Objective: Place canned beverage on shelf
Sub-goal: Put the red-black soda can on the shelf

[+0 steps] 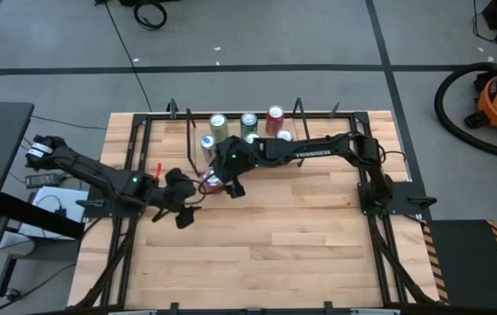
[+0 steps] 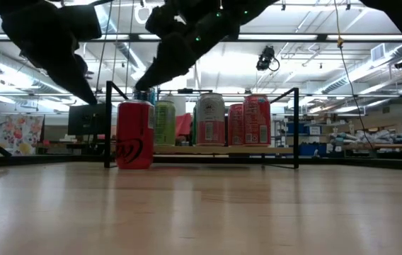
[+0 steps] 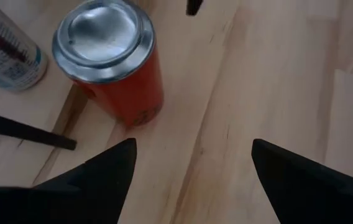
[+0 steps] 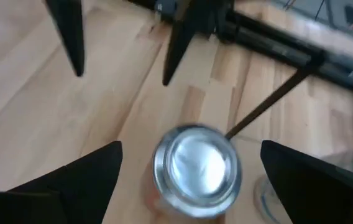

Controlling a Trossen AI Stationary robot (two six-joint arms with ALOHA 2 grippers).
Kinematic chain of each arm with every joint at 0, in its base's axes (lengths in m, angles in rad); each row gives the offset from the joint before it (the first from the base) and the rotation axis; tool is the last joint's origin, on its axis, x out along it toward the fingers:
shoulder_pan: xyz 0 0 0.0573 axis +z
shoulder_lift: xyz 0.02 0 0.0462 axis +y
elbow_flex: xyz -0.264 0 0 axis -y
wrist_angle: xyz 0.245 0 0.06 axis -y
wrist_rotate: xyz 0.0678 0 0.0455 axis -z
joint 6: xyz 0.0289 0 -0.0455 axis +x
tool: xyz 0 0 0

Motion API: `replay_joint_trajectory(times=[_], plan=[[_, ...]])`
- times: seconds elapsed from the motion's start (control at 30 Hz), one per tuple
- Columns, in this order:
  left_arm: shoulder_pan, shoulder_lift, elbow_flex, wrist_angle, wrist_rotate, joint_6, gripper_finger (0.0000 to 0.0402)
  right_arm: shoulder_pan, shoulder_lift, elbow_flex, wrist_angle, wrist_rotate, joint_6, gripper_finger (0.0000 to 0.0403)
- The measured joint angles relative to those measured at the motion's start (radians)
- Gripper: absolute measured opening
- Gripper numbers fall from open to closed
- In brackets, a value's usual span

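Red can [image 2: 135, 134] stands upright on the tabletop [image 2: 201, 212] at left of centre in the low view, just in front of the shelf [image 2: 208, 150] and not on it. Several cans [image 2: 210, 119] already stand on the plank, so this one looks like the next to go up, probably at the shelf's left end where there seems to be room.

In the right wrist view the right gripper [image 4: 189, 180] is spread wide and empty, its fingers either side of the can's silver lid [image 4: 195, 163] from above; I judge it is lined up to grasp. The left gripper [image 3: 192, 180] is open too and holds nothing, with the can at upper left of its view, beyond its fingers. In the high view, only the right gripper is at the can near frame centre [image 1: 216, 183], the left a short way off to its left.
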Motion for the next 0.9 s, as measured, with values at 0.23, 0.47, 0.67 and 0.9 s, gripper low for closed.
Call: replay_joint_trajectory(times=[0.23, 0.47, 0.67, 0.9], plan=[[-0.042, 0.107, 0.000, 0.011, -0.054, -0.051, 0.0329, -0.004, 0.046, 0.002, 0.106, -0.020, 0.009, 0.0393], [-0.058, 0.215, 0.000, 0.002, -0.056, -0.094, 0.0329, -0.013, 0.080, 0.001, 0.106, -0.027, 0.035, 0.0393], [-0.064, 0.257, 0.000, -0.013, -0.057, -0.135, 0.0329, -0.020, 0.119, 0.000, 0.104, -0.019, 0.058, 0.0391], [-0.121, 0.263, -0.014, 0.057, -0.146, -0.084, 0.0329, -0.024, 0.129, 0.000, 0.092, -0.019, 0.061, 0.0348]])
